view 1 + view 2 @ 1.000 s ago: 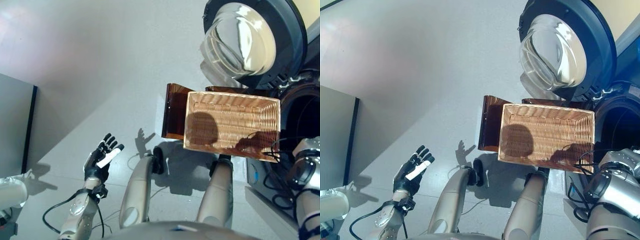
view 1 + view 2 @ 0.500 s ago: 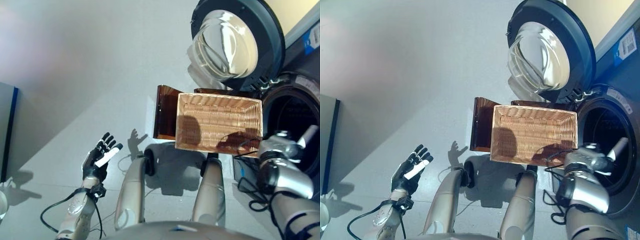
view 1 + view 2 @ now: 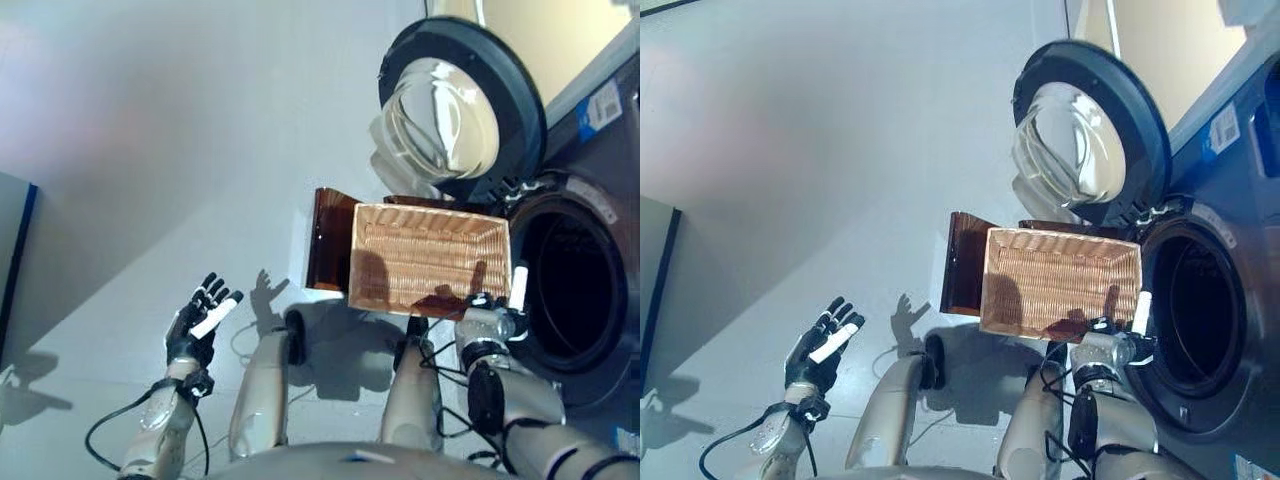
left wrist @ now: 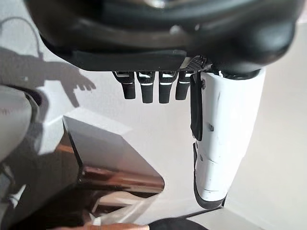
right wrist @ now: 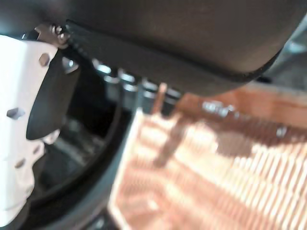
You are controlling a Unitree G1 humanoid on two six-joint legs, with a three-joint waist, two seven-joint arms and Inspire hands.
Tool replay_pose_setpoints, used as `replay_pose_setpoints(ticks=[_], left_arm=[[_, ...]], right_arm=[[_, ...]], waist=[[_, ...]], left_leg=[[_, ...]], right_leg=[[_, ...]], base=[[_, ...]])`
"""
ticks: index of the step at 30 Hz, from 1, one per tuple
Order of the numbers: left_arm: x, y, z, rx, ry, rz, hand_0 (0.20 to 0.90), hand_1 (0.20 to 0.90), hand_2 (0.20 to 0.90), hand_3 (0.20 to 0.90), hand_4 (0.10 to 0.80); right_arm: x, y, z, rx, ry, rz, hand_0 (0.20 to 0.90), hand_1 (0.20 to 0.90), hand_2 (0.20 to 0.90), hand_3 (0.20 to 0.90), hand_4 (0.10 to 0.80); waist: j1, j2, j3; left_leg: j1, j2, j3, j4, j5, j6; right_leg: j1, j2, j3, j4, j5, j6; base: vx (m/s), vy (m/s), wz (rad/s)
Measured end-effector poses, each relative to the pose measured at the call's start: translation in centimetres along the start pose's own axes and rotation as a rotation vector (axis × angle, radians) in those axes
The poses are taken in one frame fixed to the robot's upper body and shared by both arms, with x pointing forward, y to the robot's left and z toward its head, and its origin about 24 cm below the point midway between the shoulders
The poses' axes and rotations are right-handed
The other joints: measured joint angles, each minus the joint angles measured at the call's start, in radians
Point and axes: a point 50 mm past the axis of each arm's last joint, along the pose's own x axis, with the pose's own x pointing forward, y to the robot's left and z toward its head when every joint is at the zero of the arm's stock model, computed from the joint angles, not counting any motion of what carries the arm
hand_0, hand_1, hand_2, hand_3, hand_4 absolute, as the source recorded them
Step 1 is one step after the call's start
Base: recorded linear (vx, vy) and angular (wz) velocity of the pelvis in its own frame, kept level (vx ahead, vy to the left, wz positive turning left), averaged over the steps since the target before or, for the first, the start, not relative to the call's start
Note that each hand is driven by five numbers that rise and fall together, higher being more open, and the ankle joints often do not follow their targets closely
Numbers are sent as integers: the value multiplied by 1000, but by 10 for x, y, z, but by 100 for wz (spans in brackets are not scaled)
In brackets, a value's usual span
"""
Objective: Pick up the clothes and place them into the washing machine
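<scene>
nearest you, your left hand [image 3: 197, 322] hangs open and empty over the grey floor [image 3: 150, 150]. your right hand [image 3: 497, 303] has swung in between the empty woven wicker basket [image 3: 425, 256] and the dark washing machine drum [image 3: 568, 280], fingers straight, holding nothing. beyond, the round glass door [image 3: 455, 105] stands open. no clothes show anywhere, so loading looks done.
</scene>
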Motion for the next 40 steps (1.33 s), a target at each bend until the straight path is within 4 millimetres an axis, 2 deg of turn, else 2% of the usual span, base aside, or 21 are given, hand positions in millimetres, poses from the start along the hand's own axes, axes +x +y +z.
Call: replay_pose_setpoints(ticks=[4, 8, 11, 15, 18, 24, 30, 40], left_arm=[[4, 0, -3, -15, -5, 29, 900, 900, 900, 900, 800], [6, 10, -8, 18, 11, 84, 900, 900, 900, 900, 800], [8, 18, -16, 54, 43, 139, 900, 900, 900, 900, 800], [11, 20, -12, 89, 32, 151, 900, 900, 900, 900, 800], [10, 25, -10, 103, 21, 171, 900, 900, 900, 900, 800], [5, 31, -14, 137, 41, 191, 900, 900, 900, 900, 800], [-5, 29, -29, 127, 82, 201, 900, 900, 900, 900, 800], [-10, 26, -37, 110, 105, 203, 900, 900, 900, 900, 800]], right_arm=[[-6, -11, -11, -136, 16, 77, 900, 900, 900, 900, 800], [-13, -26, -25, -288, 42, 145, 900, 900, 900, 900, 800], [-16, -45, -32, -478, 65, 177, 900, 900, 900, 900, 800], [-19, -68, -36, -674, 92, 205, 900, 900, 900, 900, 800], [-22, -86, -37, -796, 107, 218, 900, 900, 900, 900, 800], [-30, -119, -39, -910, 168, 238, 900, 900, 900, 900, 800], [-42, -132, -43, -1043, 186, 335, 900, 900, 900, 900, 800], [-45, -144, -43, -1051, 205, 312, 900, 900, 900, 900, 800]], waist=[[3, -34, -12], [-12, -74, -36], [-18, -99, -54], [-21, -121, -71], [-21, -132, -114], [-21, -152, -202], [-28, -161, -286], [-42, -148, -300]], left_leg=[[104, 0, -7, -101, 34, -12], [204, 2, -7, -184, 52, -23], [279, 3, -6, -238, 62, -27], [353, 2, -7, -300, 74, -33], [398, 3, -1, -353, 89, -40], [520, 3, 17, -504, 144, -55], [596, 22, 45, -639, 202, -70], [618, 37, 46, -639, 207, -78]], right_leg=[[115, 8, -35, -100, 28, -4], [218, 19, -56, -189, 46, -7], [303, 26, -72, -259, 75, -1], [386, 29, -92, -328, 91, -1], [425, 35, -96, -371, 99, -6], [492, 50, -108, -420, 104, -8], [525, 80, -112, -485, 122, -18], [558, 97, -112, -517, 141, -24]], base=[[158, -42, 0], [126, -26, 1], [142, -15, -4], [107, 2, 0], [91, 1, -3], [72, 14, -5], [45, 10, -10], [13, -8, -2]])
